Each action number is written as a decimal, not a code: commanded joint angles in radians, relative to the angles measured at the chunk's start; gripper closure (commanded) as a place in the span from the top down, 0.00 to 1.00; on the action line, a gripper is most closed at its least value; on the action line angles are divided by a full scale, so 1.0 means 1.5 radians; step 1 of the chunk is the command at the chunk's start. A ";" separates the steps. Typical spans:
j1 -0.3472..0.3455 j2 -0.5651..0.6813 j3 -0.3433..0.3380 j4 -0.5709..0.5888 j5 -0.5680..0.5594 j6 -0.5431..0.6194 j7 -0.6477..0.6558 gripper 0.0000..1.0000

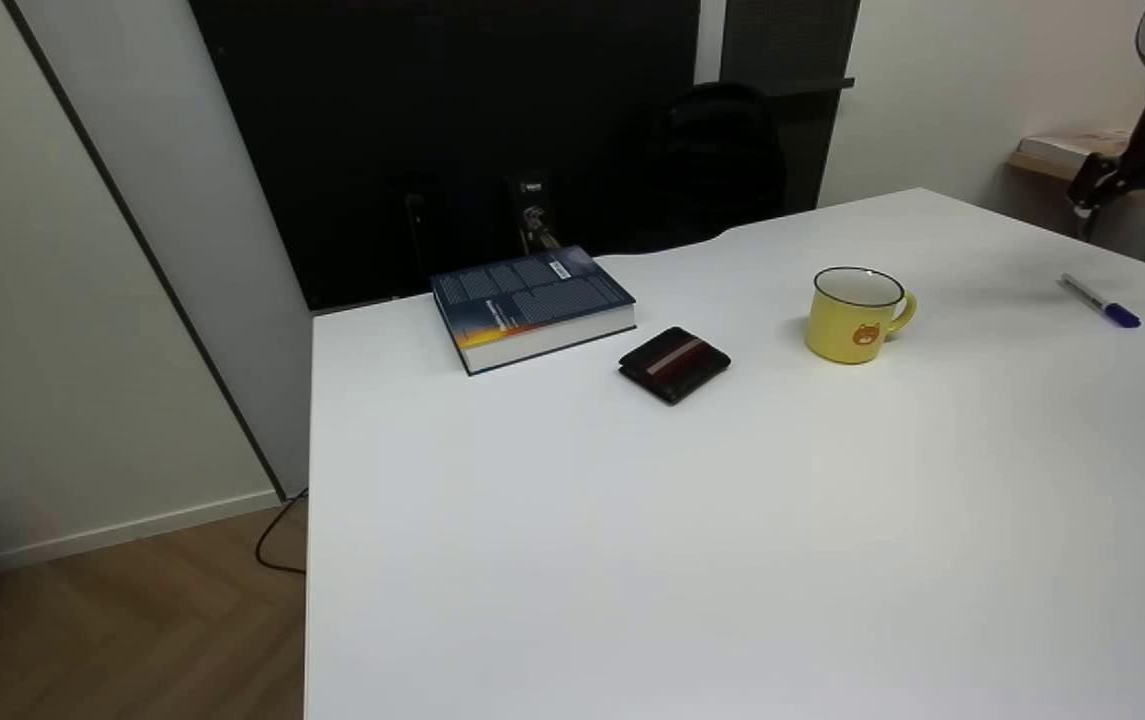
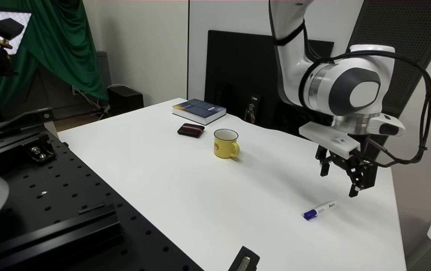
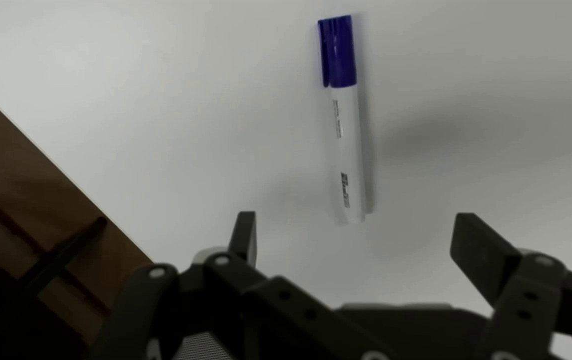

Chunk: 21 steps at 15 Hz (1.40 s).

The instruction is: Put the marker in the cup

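The marker, white-bodied with a dark blue cap, lies on the white table in both exterior views (image 1: pixel 1097 300) (image 2: pixel 320 209). In the wrist view the marker (image 3: pixel 346 145) runs up the picture, cap end away from the jaws. My gripper (image 2: pixel 338 182) hangs above the table near the marker's white end, fingers pointing down. Seen from the wrist, the gripper (image 3: pixel 356 230) is wide open, nothing between its fingers, the marker's white tip just ahead of the gap. A yellow cup (image 1: pixel 840 328) with a dark rim and bear print stands upright, well apart from the gripper; its bottom is on the table.
A dark wallet (image 1: pixel 674 365) and a thick blue book (image 1: pixel 534 305) lie beyond the cup. The table's edge (image 3: pixel 61 167) crosses the wrist view's left side. A black perforated board (image 2: pixel 87 195) borders the table in an exterior view.
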 commanded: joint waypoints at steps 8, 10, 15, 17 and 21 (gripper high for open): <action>-0.030 0.061 0.025 0.083 -0.009 -0.022 0.007 1.00; -0.036 0.075 0.029 0.100 -0.008 -0.033 0.007 1.00; -0.047 0.106 0.030 0.133 -0.009 -0.048 0.007 1.00; -0.049 0.117 0.029 0.144 -0.010 -0.049 0.006 1.00; -0.057 0.134 0.032 0.163 -0.010 -0.054 0.002 1.00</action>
